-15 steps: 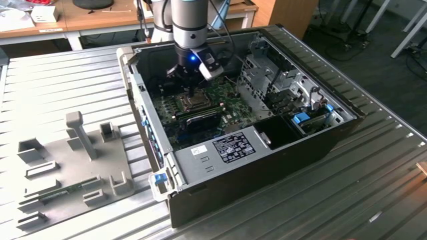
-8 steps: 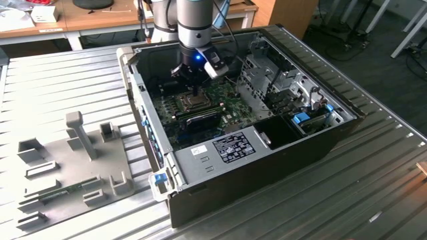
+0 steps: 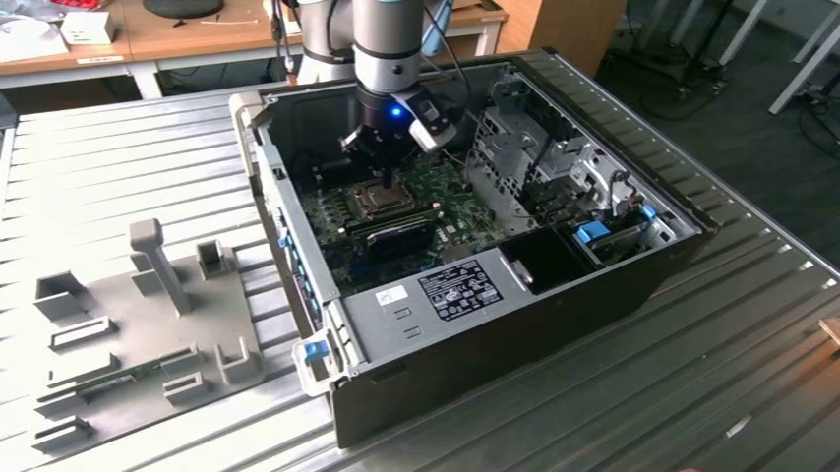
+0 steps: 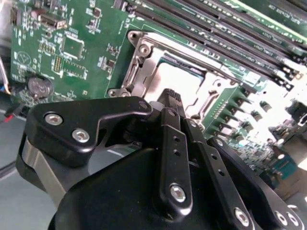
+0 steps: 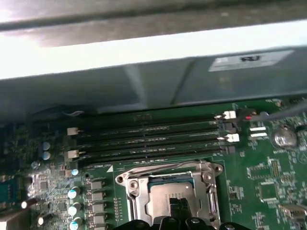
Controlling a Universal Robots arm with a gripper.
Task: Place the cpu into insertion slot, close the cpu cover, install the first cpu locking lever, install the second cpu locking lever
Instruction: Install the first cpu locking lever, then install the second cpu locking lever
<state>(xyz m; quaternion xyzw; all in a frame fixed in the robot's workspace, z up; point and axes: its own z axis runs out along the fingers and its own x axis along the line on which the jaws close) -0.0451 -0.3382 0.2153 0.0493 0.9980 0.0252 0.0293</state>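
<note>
Lying flat in the insertion slot [image 4: 144,72], the cpu [image 4: 180,86] faces up; fingers [image 4: 169,98] together above it.

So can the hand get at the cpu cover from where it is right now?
Probably yes. The hand hangs right over the insertion slot inside the open computer case, and the cpu cover lies flat around the cpu with nothing between them. The memory slots sit off to one side.

Circuit board [image 5: 268,191]: green, with white print and silver solder dots. cpu cover [image 5: 168,179]: silvery frame. cpu [image 4: 180,84]: dull pale grey top. Memory slots [image 5: 148,139]: black, white end clips. Claw [image 4: 168,98]: matte black, silver screw heads. Computer case [image 3: 525,324]: black outside, grey inside. Worktop [image 3: 118,147]: ribbed light grey.
</note>
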